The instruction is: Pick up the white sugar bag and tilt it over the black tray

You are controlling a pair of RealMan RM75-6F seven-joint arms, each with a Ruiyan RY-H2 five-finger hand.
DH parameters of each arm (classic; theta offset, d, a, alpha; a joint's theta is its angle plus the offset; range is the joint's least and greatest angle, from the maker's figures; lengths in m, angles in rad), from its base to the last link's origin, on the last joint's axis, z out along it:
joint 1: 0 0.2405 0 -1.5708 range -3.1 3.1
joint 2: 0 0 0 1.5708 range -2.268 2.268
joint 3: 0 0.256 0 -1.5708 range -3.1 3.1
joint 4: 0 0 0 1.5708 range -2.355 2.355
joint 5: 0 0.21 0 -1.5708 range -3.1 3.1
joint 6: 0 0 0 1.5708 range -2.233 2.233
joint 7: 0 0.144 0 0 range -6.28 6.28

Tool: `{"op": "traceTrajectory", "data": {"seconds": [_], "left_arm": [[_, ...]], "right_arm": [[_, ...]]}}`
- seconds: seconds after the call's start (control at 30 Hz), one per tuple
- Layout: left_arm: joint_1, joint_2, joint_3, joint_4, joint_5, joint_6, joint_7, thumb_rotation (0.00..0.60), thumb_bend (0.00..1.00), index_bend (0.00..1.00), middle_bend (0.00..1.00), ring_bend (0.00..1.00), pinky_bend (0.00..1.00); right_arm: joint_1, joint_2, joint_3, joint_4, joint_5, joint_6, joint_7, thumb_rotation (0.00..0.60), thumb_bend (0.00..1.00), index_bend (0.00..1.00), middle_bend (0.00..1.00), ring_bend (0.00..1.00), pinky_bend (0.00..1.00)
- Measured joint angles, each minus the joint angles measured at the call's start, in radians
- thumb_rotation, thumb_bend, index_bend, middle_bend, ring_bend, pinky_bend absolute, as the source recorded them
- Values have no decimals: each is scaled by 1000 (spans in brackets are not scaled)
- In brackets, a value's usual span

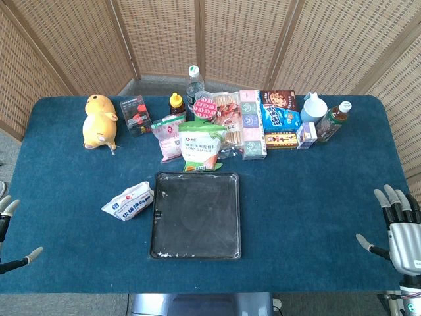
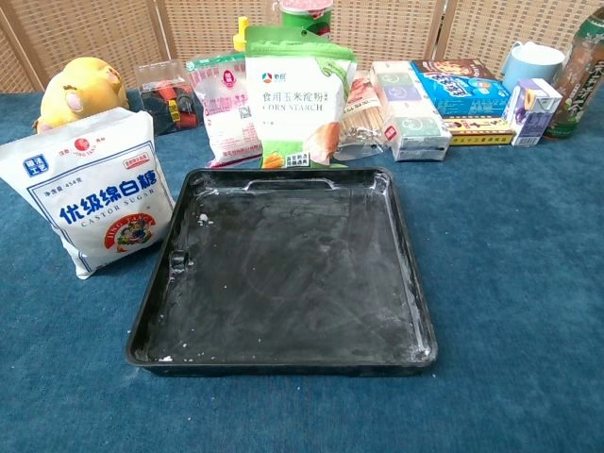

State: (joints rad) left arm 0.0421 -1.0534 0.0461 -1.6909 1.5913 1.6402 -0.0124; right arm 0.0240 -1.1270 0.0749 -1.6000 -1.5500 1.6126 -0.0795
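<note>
The white sugar bag [image 1: 129,201] [image 2: 99,192] with blue lettering lies on the blue cloth just left of the black tray [image 1: 196,251] [image 2: 156,311]. The tray is square, dusted with white residue and holds nothing. My left hand [image 1: 8,224] shows only at the far left edge of the head view, fingers apart, well left of the bag and holding nothing. My right hand [image 1: 396,224] hovers at the far right edge, fingers spread, holding nothing. Neither hand appears in the chest view.
A row of goods stands behind the tray: corn starch pouch [image 1: 202,146] [image 2: 298,94], pink bag [image 1: 169,136], yellow plush toy [image 1: 99,122], bottles [image 1: 193,83], snack boxes [image 1: 279,118], a green bottle [image 1: 333,121]. The table's front edge [image 1: 197,289] lies close below the tray.
</note>
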Motion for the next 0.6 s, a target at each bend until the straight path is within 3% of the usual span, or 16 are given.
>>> {"op": "traceTrajectory", "data": {"seconds": [0.33,0.6], "left_arm": [[-3,-3,-4,8,-4,-19,-6,514,23,0,0,29,69],[-56,-103,-47,50,-65,-110,-42,511,23,0,0,29,68]], "right_arm": [[-3,11,-3,-13,4,-11,19,489,0,35,18,26,37],[-1,21,-5,-25,4,-21,36,488,0,35,19,26,37]]}}
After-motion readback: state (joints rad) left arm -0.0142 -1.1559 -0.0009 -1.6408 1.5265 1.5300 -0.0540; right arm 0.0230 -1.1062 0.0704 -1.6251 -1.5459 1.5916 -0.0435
